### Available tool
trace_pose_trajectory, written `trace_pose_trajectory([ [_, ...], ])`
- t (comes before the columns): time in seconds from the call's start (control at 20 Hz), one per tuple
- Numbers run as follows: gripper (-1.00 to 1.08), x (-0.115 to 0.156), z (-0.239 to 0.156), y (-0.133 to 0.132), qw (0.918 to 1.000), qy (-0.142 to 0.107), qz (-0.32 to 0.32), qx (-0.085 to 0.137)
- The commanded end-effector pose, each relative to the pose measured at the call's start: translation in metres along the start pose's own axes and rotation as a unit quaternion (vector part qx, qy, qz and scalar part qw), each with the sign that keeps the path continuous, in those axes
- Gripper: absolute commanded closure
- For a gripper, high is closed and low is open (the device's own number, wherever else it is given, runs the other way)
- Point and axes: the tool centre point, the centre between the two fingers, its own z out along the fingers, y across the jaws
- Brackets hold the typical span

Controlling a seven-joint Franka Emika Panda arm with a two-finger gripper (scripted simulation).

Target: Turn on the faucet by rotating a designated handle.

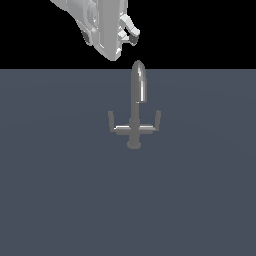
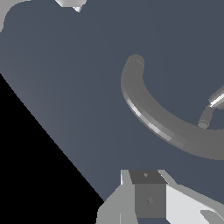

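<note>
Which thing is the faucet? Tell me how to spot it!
Look at the wide grey floor. Near its far edge, under the big white robot arm, stands the faucet. It is the only small grey metal thing: a tall round-tipped spout over a crossbar with two upturned tabs.

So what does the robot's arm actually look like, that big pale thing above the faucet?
The arm is a chunky, glossy white casing with rounded edges and light grey shading, with a round recessed joint on its side. At its tip sits a small gripper with short white fingers and dark tips. In the wrist view, a finger shows a dark grey block set in a white housing. No cables or markings show.
</note>
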Motion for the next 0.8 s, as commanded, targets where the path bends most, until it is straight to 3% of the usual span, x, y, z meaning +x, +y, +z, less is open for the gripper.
trace_pose_trajectory([
  [0.0, 1.08, 0.001, 0.0, 0.012, 0.9991, -0.015, -0.039, 0.009],
  [0.35, 1.08, 0.006, 0.001, 0.044, 0.9872, -0.052, -0.146, 0.037],
  [0.75, 1.08, 0.015, 0.003, 0.082, 0.9577, -0.089, -0.263, 0.075],
])
